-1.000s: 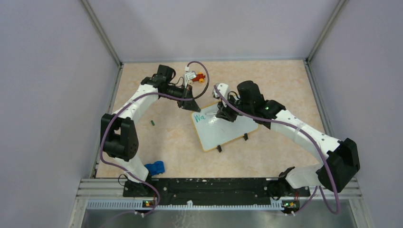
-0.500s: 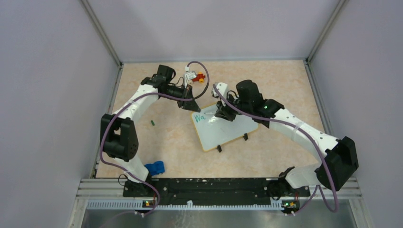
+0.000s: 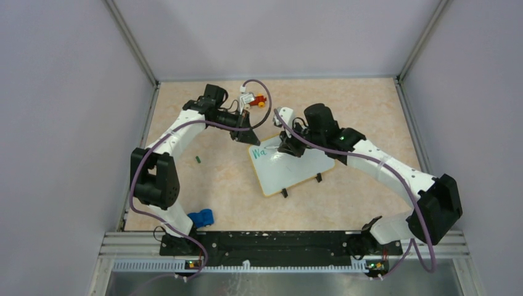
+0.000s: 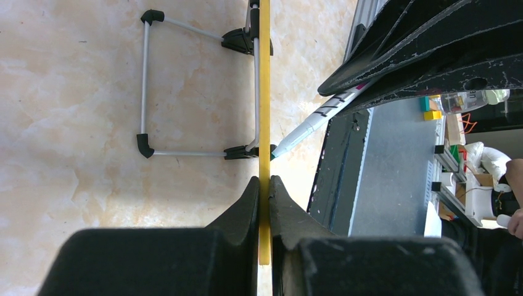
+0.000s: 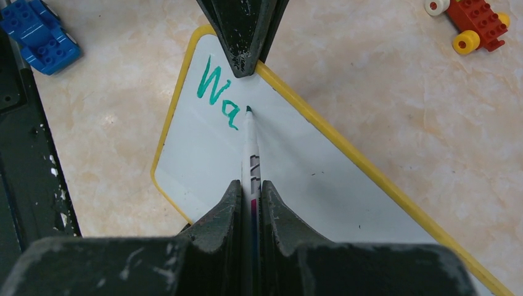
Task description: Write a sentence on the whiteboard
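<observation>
The whiteboard [image 3: 295,168], white with a yellow rim and two black feet, stands propped up in the middle of the table. My left gripper [image 3: 248,140] is shut on its far rim [image 4: 264,74], seen edge-on in the left wrist view. Green lettering "Wa" [image 5: 217,94] sits at the board's top left corner [image 3: 260,152]. My right gripper [image 3: 285,150] is shut on a white marker [image 5: 251,148] whose green tip rests on the board just right of the "a". The marker also shows in the left wrist view [image 4: 311,125].
A red and yellow toy car [image 3: 261,100] lies behind the board, also in the right wrist view [image 5: 472,23]. A blue brick toy [image 3: 201,217] sits near the left arm's base. A small green cap [image 3: 198,159] lies left of the board. The board's wire stand [image 4: 148,80] shows underneath.
The right arm has shifted slightly left along the board with the marker. The left gripper and the board have not moved.
</observation>
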### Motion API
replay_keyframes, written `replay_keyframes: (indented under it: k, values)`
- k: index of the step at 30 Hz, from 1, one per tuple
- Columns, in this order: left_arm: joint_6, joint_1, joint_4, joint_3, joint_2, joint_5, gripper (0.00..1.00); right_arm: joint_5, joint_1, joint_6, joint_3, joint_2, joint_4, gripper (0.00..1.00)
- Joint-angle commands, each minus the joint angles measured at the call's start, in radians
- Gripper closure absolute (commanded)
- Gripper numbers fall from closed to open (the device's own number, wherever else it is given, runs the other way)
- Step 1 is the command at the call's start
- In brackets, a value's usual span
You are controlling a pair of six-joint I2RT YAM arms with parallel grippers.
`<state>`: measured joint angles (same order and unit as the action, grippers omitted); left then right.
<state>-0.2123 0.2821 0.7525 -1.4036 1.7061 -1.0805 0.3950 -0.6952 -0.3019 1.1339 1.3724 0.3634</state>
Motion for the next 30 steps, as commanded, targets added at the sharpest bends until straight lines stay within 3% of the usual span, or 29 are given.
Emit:
replay_keyframes:
  k: [1, 30]
  values:
    - [-0.022, 0.012, -0.002, 0.007, -0.019, 0.001, 1.0, 0.005, 0.005, 0.006, 0.051, 0.008, -0.036, 1.0]
    - [-0.022, 0.012, -0.001, 0.008, -0.025, 0.003, 1.0, 0.002, 0.012, -0.017, -0.053, -0.048, 0.001, 1.0]
